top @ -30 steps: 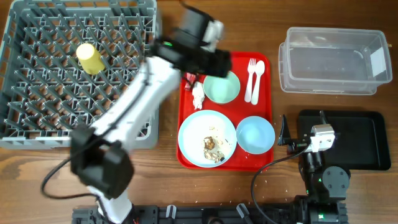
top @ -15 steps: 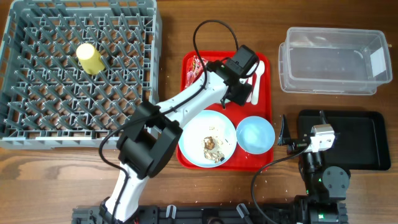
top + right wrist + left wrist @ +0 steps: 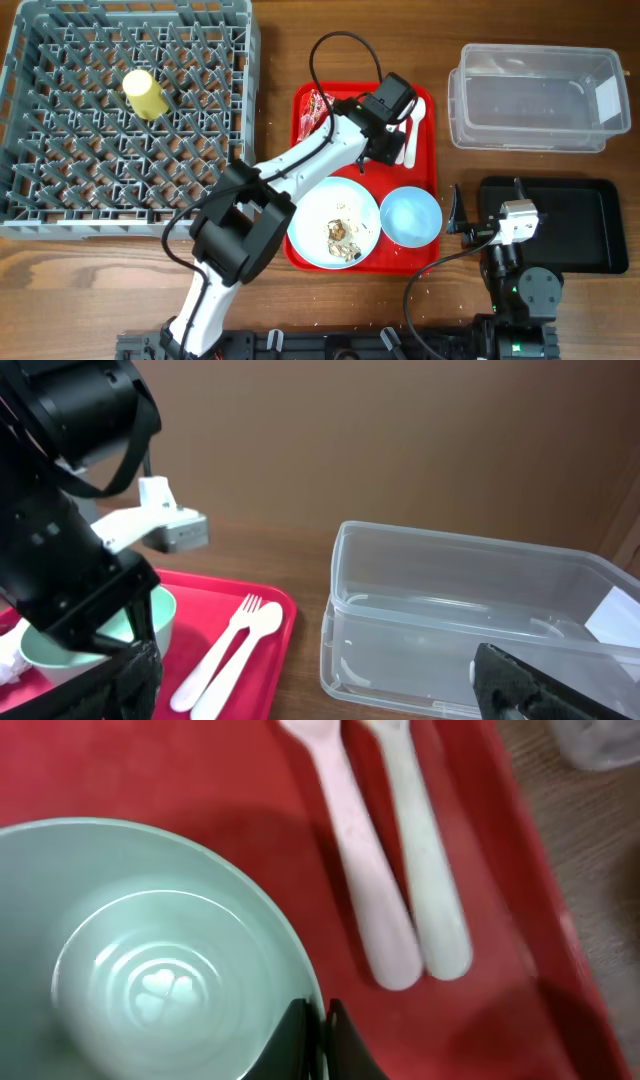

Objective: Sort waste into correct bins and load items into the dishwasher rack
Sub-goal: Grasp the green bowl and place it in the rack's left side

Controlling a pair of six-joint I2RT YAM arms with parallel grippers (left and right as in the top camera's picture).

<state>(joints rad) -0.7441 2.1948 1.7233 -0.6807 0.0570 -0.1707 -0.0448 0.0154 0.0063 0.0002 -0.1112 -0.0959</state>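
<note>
the step in hand is loading the pale green bowl (image 3: 150, 980) into the dishwasher rack (image 3: 60, 215), and it looks to be at the grasp. the left gripper (image 3: 318, 1040) has its two fingers pinched together over the bowl's near rim, one inside and one outside, so it reads as clamped on the bowl. the bowl sits on the red tray (image 3: 428, 150) directly under the hand and does not look lifted yet.

the fork (image 3: 246, 605) and spoon (image 3: 266, 618) lie side by side just to the hand's right, near the bowl but not touching it. the large plate (image 3: 333, 222) with food scraps and the light blue bowl (image 3: 411, 216) lie behind the hand, toward the robot. the rack is well apart to the hand's left, with the yellow cup (image 3: 145, 92) already lying in it.

the right gripper (image 3: 456, 210) is parked away from the tray, fingers spread wide and holding nothing.

the next move probably calls for a straight lift, so the rim does not slip from a thin pinch, then a long carry leftward over the rack wall, setting the bowl among the pegs away from the cup.
</note>
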